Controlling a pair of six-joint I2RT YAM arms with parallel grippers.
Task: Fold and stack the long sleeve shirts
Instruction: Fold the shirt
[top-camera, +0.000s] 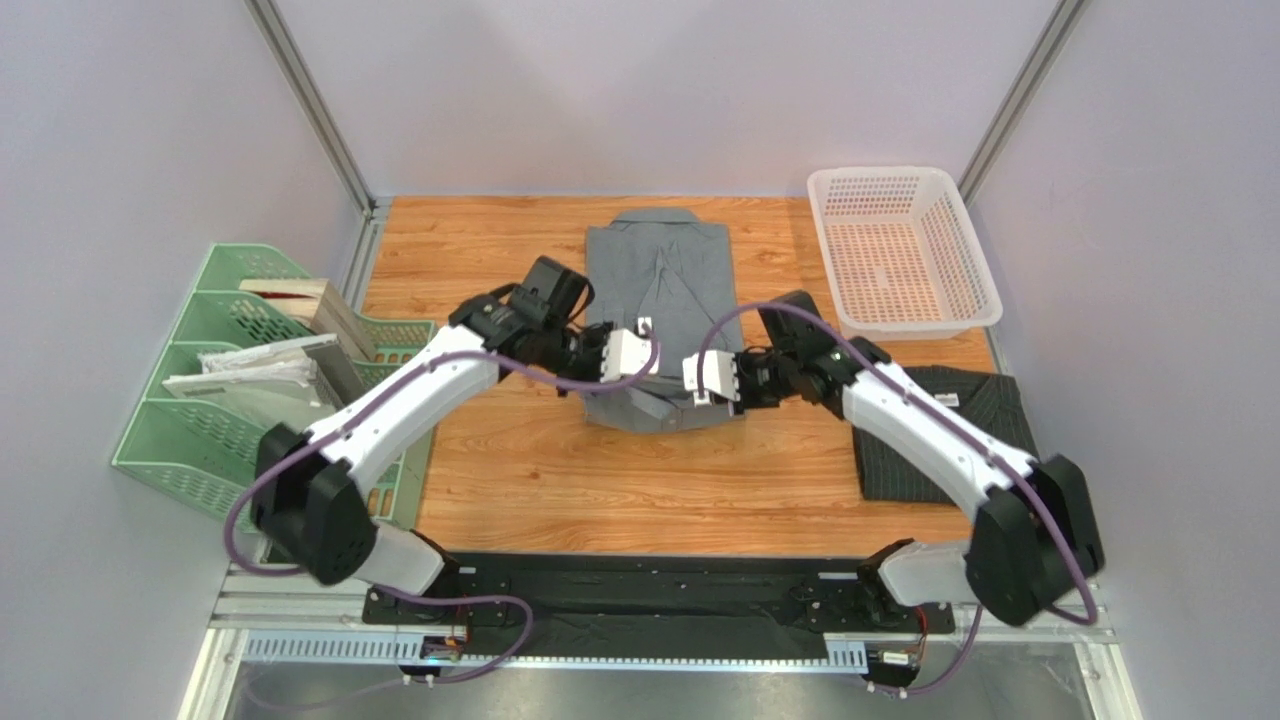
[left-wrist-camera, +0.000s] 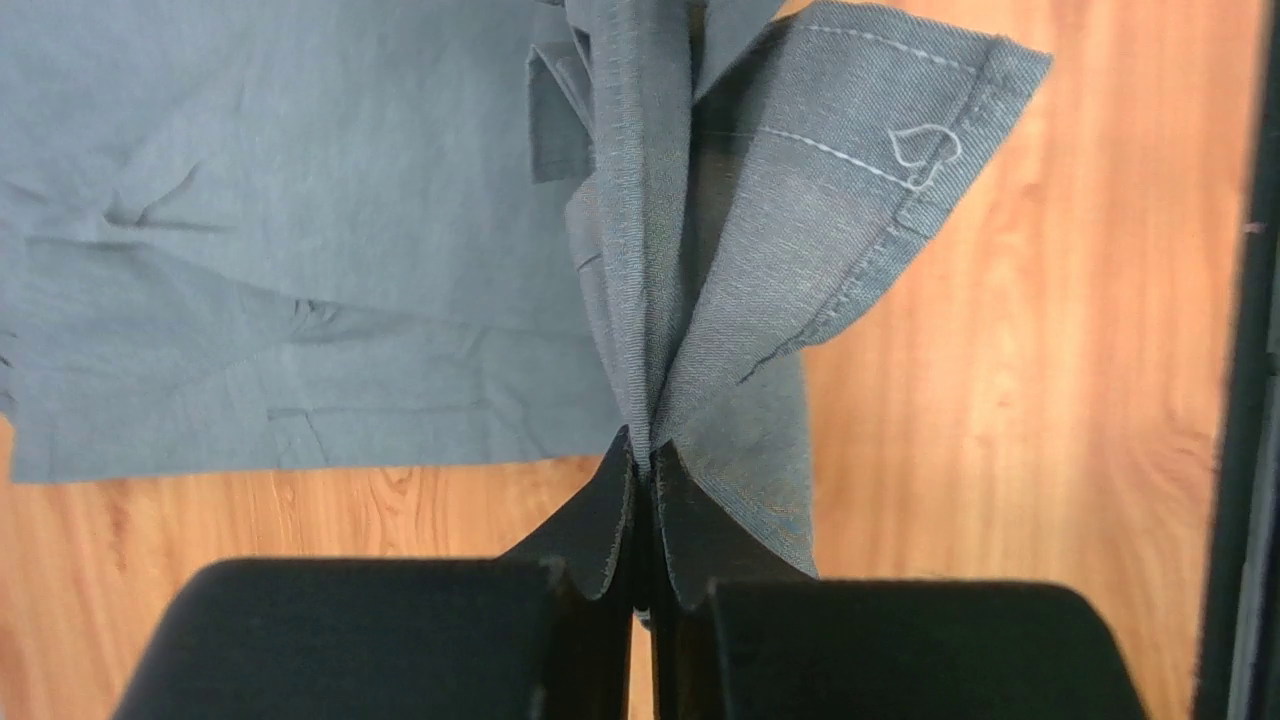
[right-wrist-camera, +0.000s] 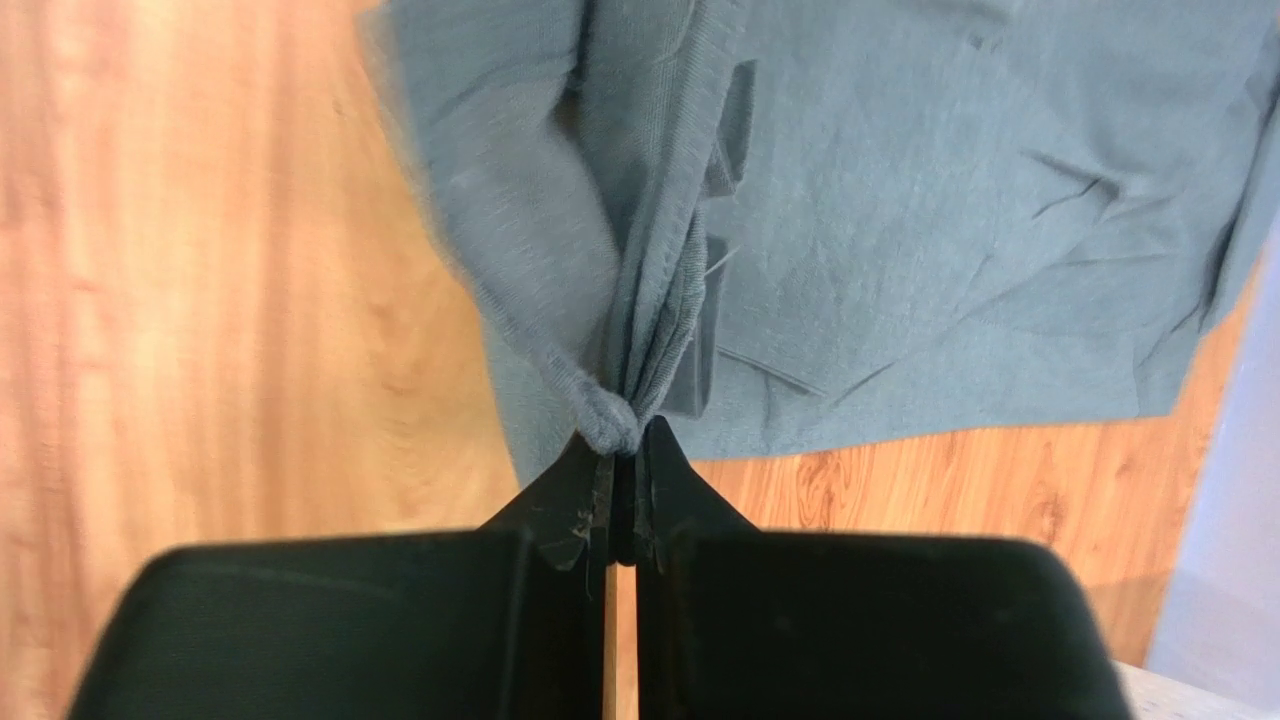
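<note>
Nearest, the dark pinstriped shirt (top-camera: 984, 408) lies on the tabletop (top-camera: 601, 488) at right, partly under the right arm (top-camera: 932, 435). Further in, the grey shirt (top-camera: 669, 267) lies mid-tabletop; the left jaws and right jaws are each clamped on a bunched pinch of its near edge. Its collar points away. A white basket (top-camera: 902, 177) sits far right.

Robot lab test cell: plain pale panels (top-camera: 676, 90) wall me in, aluminium frame posts (top-camera: 308, 98) at corners, my black mounting rail (top-camera: 661, 585) bolted along wood-grain table (top-camera: 511, 480) edge.
</note>
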